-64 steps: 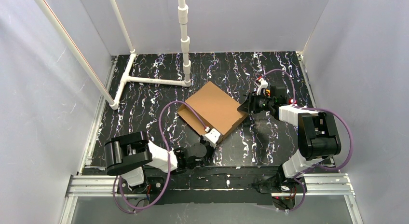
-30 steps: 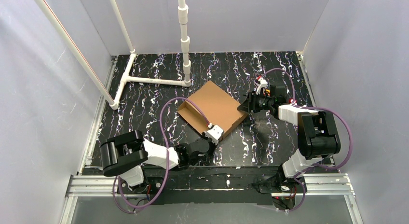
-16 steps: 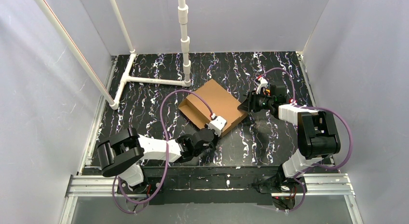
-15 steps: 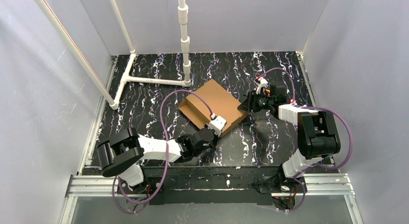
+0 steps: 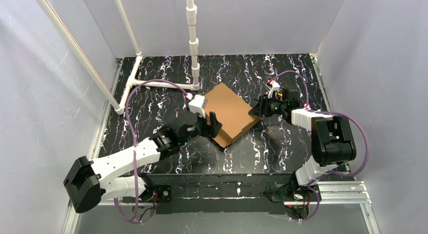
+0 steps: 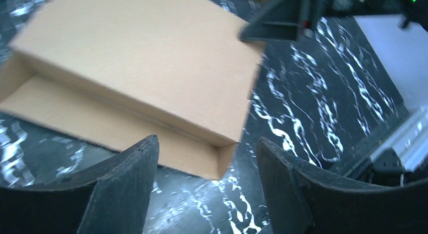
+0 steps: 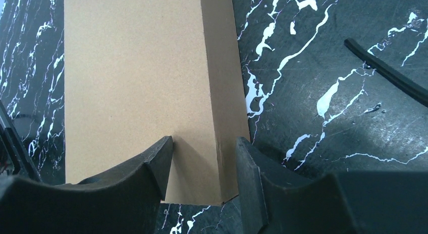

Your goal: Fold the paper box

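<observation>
The paper box (image 5: 229, 109) looked light, stiff, crease-prone, best pinched at wall edges; right end effector (image 7: 204, 139) clamped its corner, left end effector (image 6: 207, 140) stood apart, empty.

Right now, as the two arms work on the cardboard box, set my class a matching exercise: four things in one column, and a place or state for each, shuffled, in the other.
1 cardboard box
2 left gripper
3 right gripper
4 white pipes

A open, gripping nothing
B far left part of the table
C brown, mid-table
D fingers astride a box corner

Pairs: 1-C, 2-A, 3-D, 4-B
</observation>
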